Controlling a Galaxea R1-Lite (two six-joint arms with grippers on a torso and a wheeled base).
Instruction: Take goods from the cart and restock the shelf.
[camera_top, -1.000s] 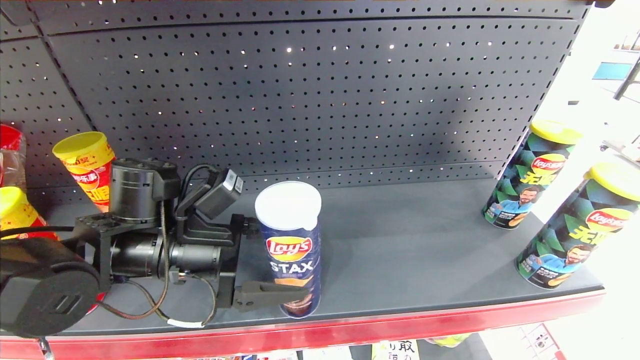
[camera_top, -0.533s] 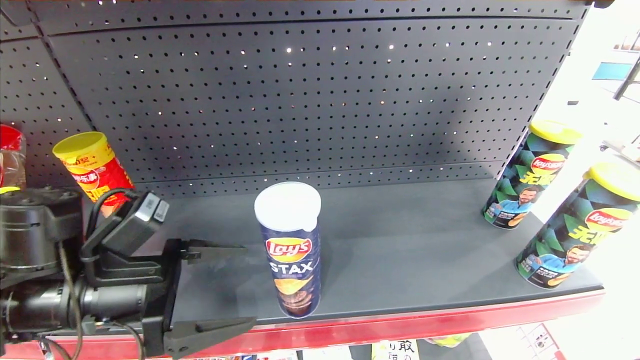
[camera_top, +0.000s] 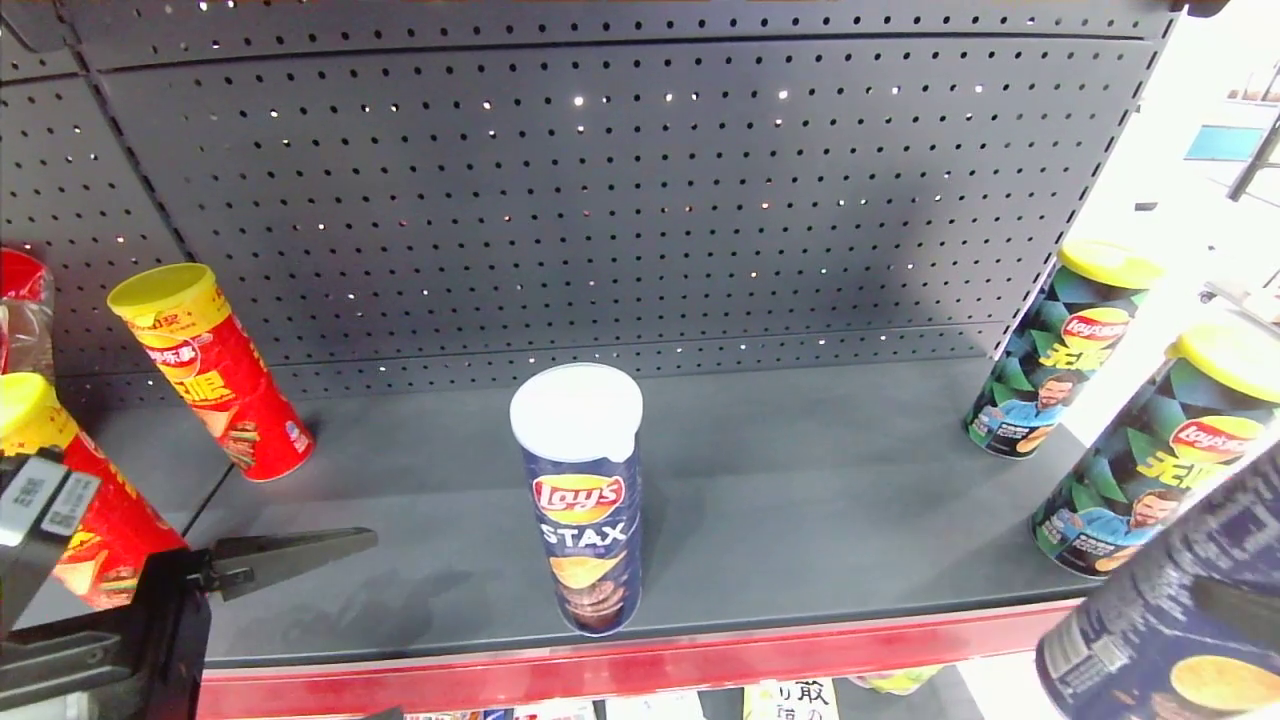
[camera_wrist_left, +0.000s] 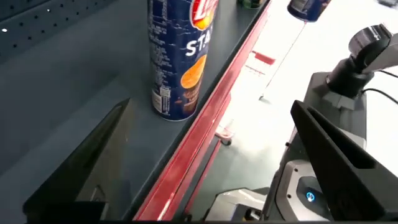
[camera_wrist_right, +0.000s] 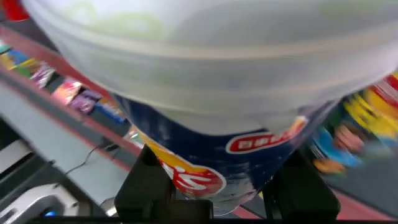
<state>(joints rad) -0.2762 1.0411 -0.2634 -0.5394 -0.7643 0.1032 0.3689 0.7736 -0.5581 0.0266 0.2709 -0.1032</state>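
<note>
A dark blue chips can (camera_top: 577, 500) with a white lid stands upright near the front middle of the grey shelf (camera_top: 800, 500); the left wrist view shows it too (camera_wrist_left: 180, 56). My left gripper (camera_top: 375, 628) hangs open at the shelf's front left corner, well clear of that can, with nothing between its fingers (camera_wrist_left: 336, 162). My right gripper (camera_wrist_right: 217, 186) is shut on a second blue chips can (camera_wrist_right: 211, 106), which shows at the lower right, below and in front of the shelf edge (camera_top: 1170, 620).
Two red cans with yellow lids (camera_top: 210, 370) (camera_top: 70, 500) stand at the shelf's left. Two green cans with yellow lids (camera_top: 1080, 350) (camera_top: 1160, 460) stand at its right. A perforated back panel (camera_top: 600, 200) closes the rear. A red lip (camera_top: 650, 665) runs along the front.
My left gripper has drawn back from around the standing blue can, to the left and toward me, leaving it upright. The right arm's blue can has come into view at the lower right.
</note>
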